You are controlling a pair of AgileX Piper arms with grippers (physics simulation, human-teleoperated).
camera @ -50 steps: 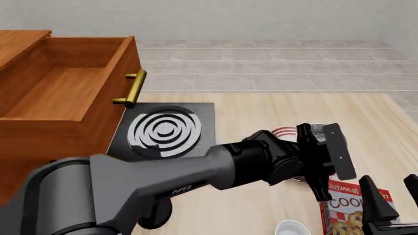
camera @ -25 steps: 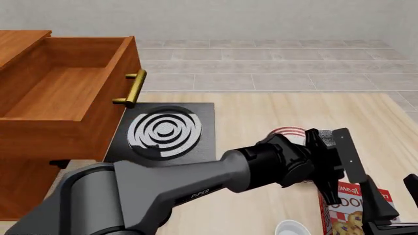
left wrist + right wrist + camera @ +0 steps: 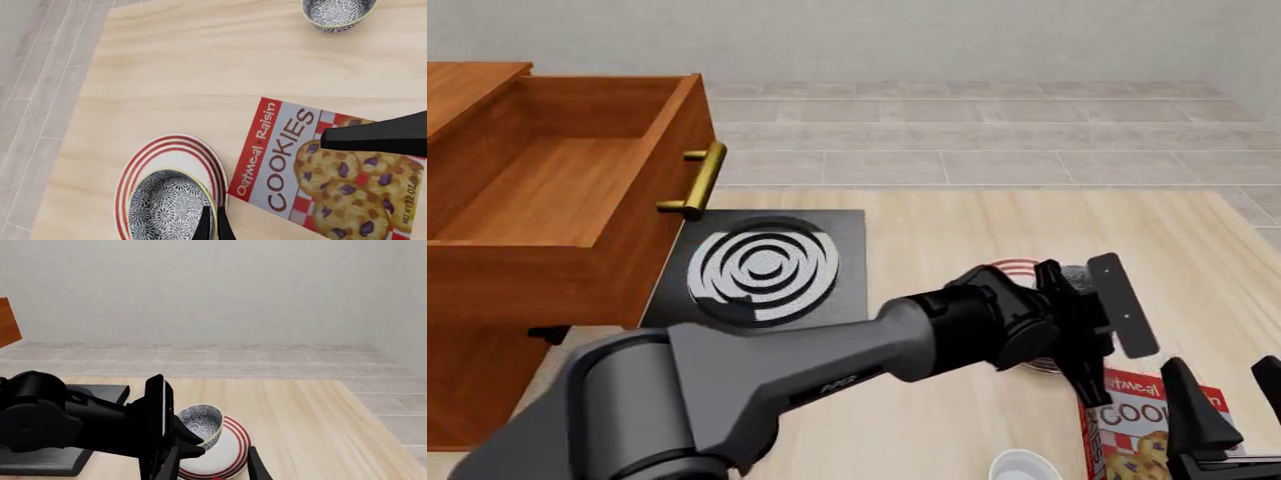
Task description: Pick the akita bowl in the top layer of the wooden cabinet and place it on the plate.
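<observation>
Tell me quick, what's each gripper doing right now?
Left gripper: holding the akita bowl up over the plate.
Right gripper: open, holding nothing.

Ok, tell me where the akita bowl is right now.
In the front view the akita bowl is right of centre, held up over the plate, largely hidden by the left gripper, with the cookie box nearer the camera.

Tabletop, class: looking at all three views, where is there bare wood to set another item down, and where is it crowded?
Bare wood lies beyond the plate toward the far table edge, and between the stove and the plate. It is crowded at the near right: the left gripper at the akita bowl, the cookie box, a second patterned bowl and the right gripper.
</observation>
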